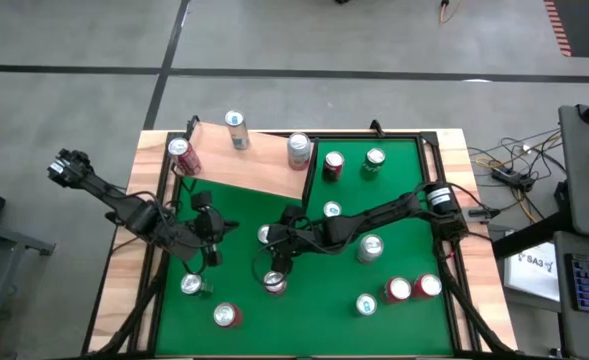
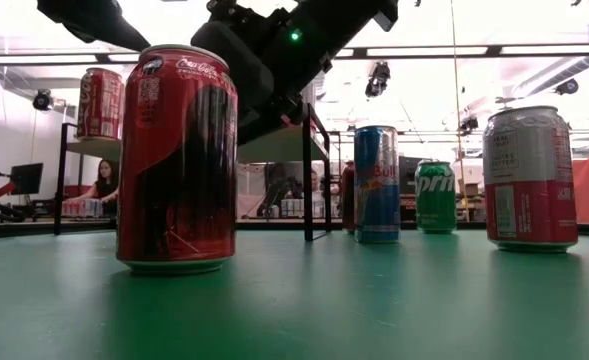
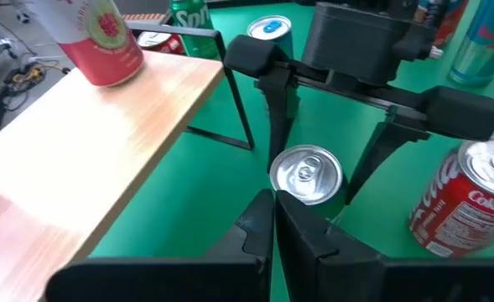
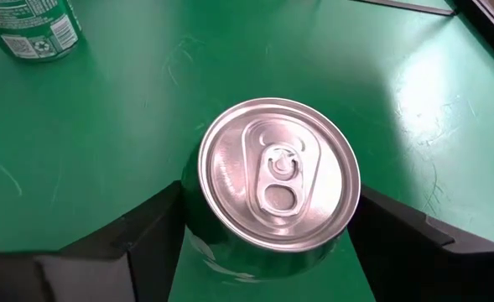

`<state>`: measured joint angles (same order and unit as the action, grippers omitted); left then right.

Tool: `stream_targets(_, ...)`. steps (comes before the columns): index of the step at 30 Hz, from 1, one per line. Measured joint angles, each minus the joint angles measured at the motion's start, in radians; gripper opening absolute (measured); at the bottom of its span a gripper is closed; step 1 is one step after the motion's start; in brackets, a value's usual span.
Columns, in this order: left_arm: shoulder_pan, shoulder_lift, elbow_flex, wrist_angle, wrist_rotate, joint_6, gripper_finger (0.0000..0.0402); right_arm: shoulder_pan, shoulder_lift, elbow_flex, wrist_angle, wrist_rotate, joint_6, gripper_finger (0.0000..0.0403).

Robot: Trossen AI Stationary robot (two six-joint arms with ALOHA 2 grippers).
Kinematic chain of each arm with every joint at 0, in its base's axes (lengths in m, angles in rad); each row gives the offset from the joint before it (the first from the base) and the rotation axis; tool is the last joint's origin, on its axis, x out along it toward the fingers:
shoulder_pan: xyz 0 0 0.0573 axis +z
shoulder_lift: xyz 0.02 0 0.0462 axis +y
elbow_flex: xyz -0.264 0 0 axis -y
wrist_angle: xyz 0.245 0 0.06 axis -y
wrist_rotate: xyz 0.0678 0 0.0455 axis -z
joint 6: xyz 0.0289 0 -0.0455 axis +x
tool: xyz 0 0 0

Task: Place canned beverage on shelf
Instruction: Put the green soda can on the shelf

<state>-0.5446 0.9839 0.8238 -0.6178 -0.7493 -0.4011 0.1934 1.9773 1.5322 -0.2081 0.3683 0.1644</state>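
A green can with a silver top (image 4: 272, 184) stands upright on the green table, near the middle (image 1: 266, 235). My right gripper (image 4: 272, 195) reaches in from the table's right, slanting down. Its fingers (image 3: 282, 117) stand on either side of the can, against its walls. My left gripper (image 3: 273, 208) is shut on nothing and hovers just left of this can (image 1: 217, 232). The shelf (image 1: 244, 165), a pale wooden board on dark legs, stands at the far left with three cans on it. In the low view a red cola can (image 2: 177, 160) hides the green can. My right gripper has one finger (image 4: 158, 222) at each side of the green can's wall (image 4: 195, 220), just below the rim. It comes slanting down from the table's right. The can stands upright on the table. The fingers touch it.
A red cola can (image 3: 469, 197) stands just nearside of the green can. Several more cans are scattered on the table, among them a blue-topped one (image 3: 270, 29) and a tall blue one (image 2: 377, 185). The shelf's dark leg (image 3: 238, 92) stands close by, on the far side.
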Motion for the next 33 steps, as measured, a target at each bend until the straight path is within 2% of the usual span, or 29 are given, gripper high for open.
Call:
stream_targets(5,0.000,-0.018,0.040,0.000,-0.005,0.048,0.0000,0.000,-0.047,-0.004,-0.009,-0.011,-0.003,0.0276)
stream_targets(8,0.000,-0.024,0.089,0.001,-0.011,0.139,0.0000,0.001,-0.099,-0.003,0.011,-0.014,-0.003,0.0276)
stream_targets(12,0.000,-0.027,0.144,0.008,-0.076,0.301,0.0000,0.001,-0.158,-0.001,0.034,-0.010,-0.007,0.0276)
stream_targets(18,0.000,-0.049,0.162,0.004,-0.134,0.443,0.0000,-0.012,-0.225,0.031,0.070,-0.003,-0.051,0.0276)
stream_targets(24,0.000,-0.068,0.146,-0.042,-0.156,0.403,0.0000,-0.054,-0.209,0.165,0.034,0.000,-0.142,0.0276)
stream_targets(29,-0.002,-0.070,0.137,-0.150,-0.185,0.304,0.0000,-0.104,-0.161,0.310,-0.106,-0.001,-0.159,0.0276)
stream_targets(33,-0.002,-0.088,0.137,-0.173,-0.215,0.288,0.0000,-0.141,-0.116,0.415,-0.208,-0.001,-0.157,0.0279)
